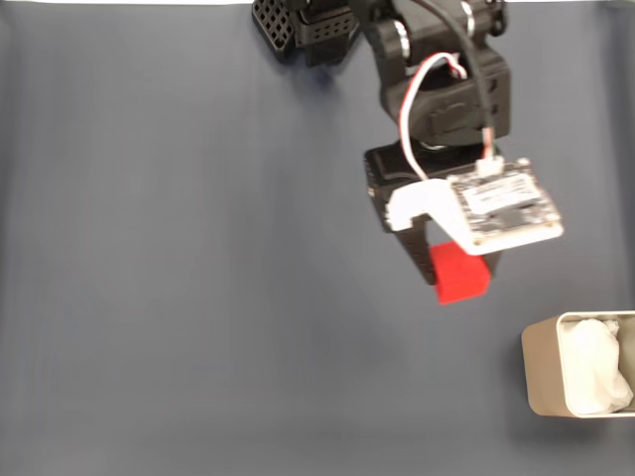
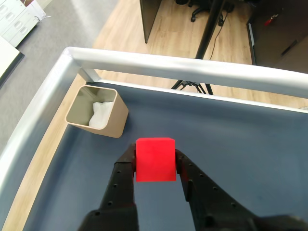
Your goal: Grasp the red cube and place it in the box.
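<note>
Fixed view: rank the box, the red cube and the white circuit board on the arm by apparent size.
1. Circuit board and box: similar; the box is cut off by the frame edge and the board is nearer the camera, so no ranking.
2. Red cube: smallest.

Fixed view: red cube (image 1: 460, 276) is held between the gripper (image 1: 458, 270) jaws, up-left of the box (image 1: 542, 369) (at lower right edge); lining (image 1: 595, 369) is seen inside.

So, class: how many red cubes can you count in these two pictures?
1. The red cube sits clamped between the fingers of the gripper, held above the dark mat, short of the box. None shows inside the box, though its white lining could hide something.
</note>
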`<state>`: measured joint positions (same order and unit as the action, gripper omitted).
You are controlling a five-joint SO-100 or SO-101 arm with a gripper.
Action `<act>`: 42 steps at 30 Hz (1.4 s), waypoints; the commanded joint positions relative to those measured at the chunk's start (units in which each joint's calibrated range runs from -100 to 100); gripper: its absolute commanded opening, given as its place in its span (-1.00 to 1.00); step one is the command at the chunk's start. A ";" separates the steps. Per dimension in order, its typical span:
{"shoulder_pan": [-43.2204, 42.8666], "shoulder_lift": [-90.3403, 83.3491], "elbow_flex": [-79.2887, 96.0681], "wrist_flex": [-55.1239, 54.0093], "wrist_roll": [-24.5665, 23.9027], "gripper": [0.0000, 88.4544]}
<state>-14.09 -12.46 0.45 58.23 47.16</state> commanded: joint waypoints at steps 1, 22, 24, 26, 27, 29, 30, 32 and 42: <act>-2.10 0.42 -3.01 -2.66 0.73 -0.92; -10.41 17.83 -20.80 -9.71 1.56 -0.94; -10.55 19.39 -22.08 -10.37 1.71 -0.94; -10.76 20.95 -23.72 -10.61 1.71 -0.95; -10.83 21.65 -24.45 -10.61 1.71 -0.95; -11.05 22.95 -26.00 -10.69 1.71 -0.95; -11.12 23.55 -26.64 -10.69 1.66 -0.95; -11.19 24.77 -28.01 -10.77 1.66 -0.95; -11.19 30.66 -33.03 -14.05 2.10 -0.95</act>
<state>-24.85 18.37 -29.11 46.30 48.86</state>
